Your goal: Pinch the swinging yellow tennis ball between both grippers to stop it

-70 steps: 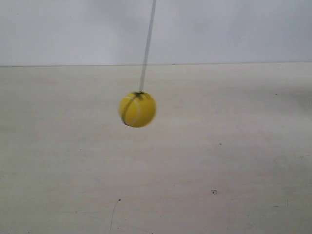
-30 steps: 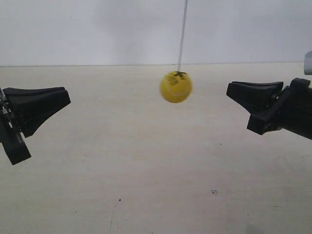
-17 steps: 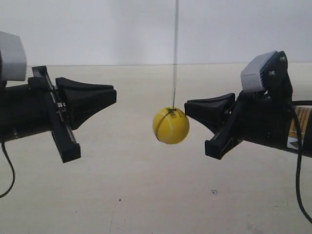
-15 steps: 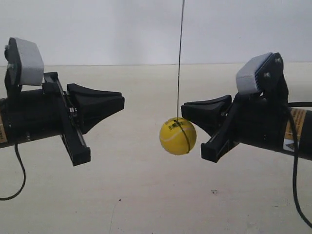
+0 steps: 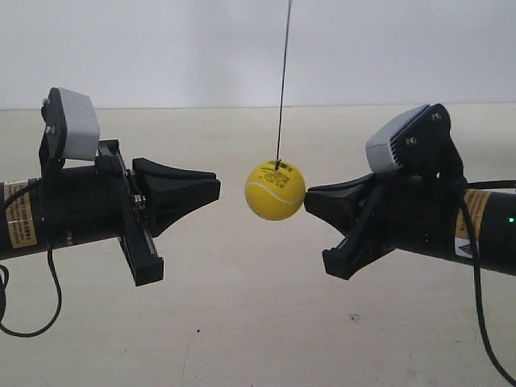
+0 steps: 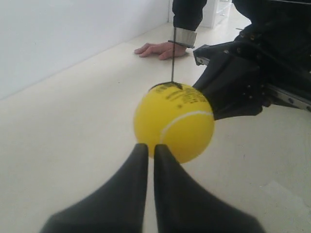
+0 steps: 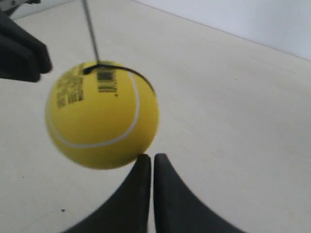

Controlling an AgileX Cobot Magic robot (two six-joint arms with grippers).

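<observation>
The yellow tennis ball [image 5: 276, 190] hangs in mid-air above the pale table [image 5: 242, 322], between two black pincers that point at each other from either side. Being round, it has no long axis; its tied end faces up, where the thin black string [image 5: 282, 81] rises almost straight out of sight. The arm at the exterior view's left [image 5: 72, 214] has its tip just short of the ball, with a small gap. The tip of the arm at the exterior view's right [image 5: 419, 222] sits right at the ball's edge, though I cannot tell if it touches. On its wrist view the left gripper [image 6: 147, 145] has its jaws drawn narrow, only a slit between them and nothing held. The right gripper [image 7: 147, 156] is just as narrow, its tips just under the ball. Black print sits near the string knot, with a barcode-like block [image 7: 106, 81] beside it, too small to read. Both arms carry orange-yellow labels [image 5: 22, 226], one with a warning triangle [image 5: 462, 247]; the wording is illegible. A person's hand [image 6: 158, 48] rests flat on the table beyond.
</observation>
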